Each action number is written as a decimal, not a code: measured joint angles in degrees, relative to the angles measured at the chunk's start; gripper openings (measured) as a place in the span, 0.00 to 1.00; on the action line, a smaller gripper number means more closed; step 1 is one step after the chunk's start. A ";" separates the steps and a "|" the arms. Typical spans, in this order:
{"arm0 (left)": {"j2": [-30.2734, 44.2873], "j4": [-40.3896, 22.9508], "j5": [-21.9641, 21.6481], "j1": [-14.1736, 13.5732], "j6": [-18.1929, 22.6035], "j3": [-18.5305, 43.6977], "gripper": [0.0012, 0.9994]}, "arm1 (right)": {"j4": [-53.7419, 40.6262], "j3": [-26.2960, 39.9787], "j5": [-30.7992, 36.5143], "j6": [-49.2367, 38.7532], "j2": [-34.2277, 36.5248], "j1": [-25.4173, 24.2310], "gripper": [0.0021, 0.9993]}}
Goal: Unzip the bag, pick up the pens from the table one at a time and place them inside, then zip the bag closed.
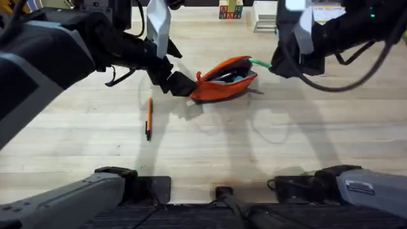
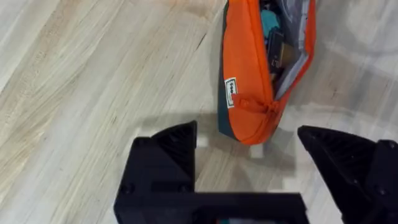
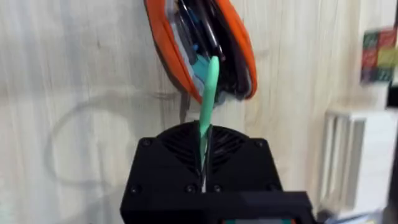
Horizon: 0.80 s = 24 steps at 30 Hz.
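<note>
Pale plank table (image 1: 267,143) carries one orange bag (image 1: 224,81), unzipped and gaping, with two pens to count. Right gripper (image 3: 204,163) is clamped on the green pen (image 3: 208,93), whose tip reaches into the bag's mouth. Left gripper (image 2: 249,158) stands spread wide just beside the bag's closed end. One orange pen (image 1: 149,117) lies apart, left of the bag.

Bare table (image 1: 267,146) around orange pen (image 1: 149,118)

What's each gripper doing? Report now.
Left gripper: open, at the bag's end, holding nothing.
Right gripper: shut on the green pen, tip in the bag.
</note>
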 joint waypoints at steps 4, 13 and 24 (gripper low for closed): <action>0.00 0.00 0.00 0.00 0.00 0.00 0.99 | 0.01 0.00 -2.96 -7.87 0.02 0.16 0.03; 0.00 0.00 0.00 0.02 0.00 0.00 0.99 | 2.75 0.04 -5.49 -21.52 4.32 3.32 0.03; 0.00 0.00 0.00 0.00 0.00 0.00 0.99 | 8.85 0.04 -5.52 -23.34 10.77 5.09 0.03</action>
